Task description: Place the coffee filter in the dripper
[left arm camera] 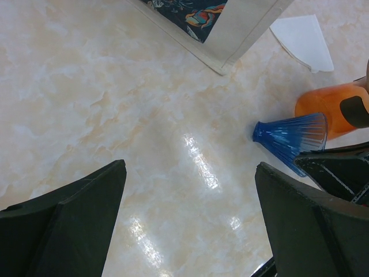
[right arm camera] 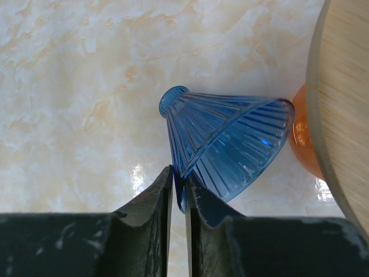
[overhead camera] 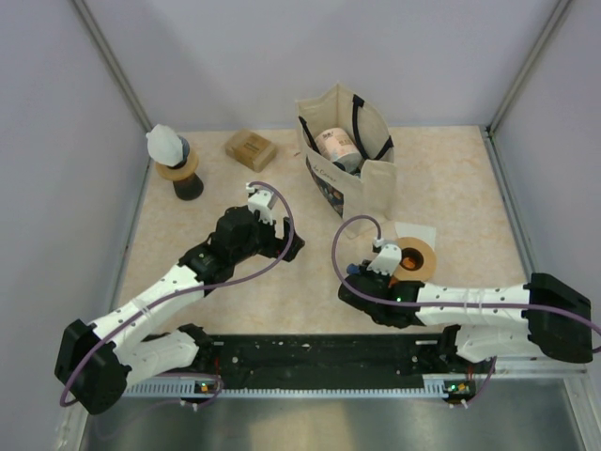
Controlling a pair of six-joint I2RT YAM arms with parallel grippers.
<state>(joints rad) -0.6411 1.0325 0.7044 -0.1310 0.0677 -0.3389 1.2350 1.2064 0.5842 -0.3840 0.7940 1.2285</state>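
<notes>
The blue ribbed glass dripper [right arm camera: 230, 144] lies on its side on the table, next to an orange vessel [right arm camera: 302, 144] with a wooden collar [right arm camera: 340, 104]. My right gripper [right arm camera: 180, 187] is shut on the dripper's rim. In the top view the right gripper [overhead camera: 362, 272] is left of the orange vessel [overhead camera: 418, 258]. A white paper coffee filter [left arm camera: 302, 40] lies flat on the table behind that vessel, and it also shows in the top view [overhead camera: 420, 231]. My left gripper [left arm camera: 190, 202] is open and empty over bare table, left of the dripper [left arm camera: 291, 138].
A cloth tote bag [overhead camera: 352, 155] holding a can stands at the back centre. A brown box [overhead camera: 251, 148] and a dark stand with a white-topped item [overhead camera: 177, 162] are at the back left. Grey walls enclose the table.
</notes>
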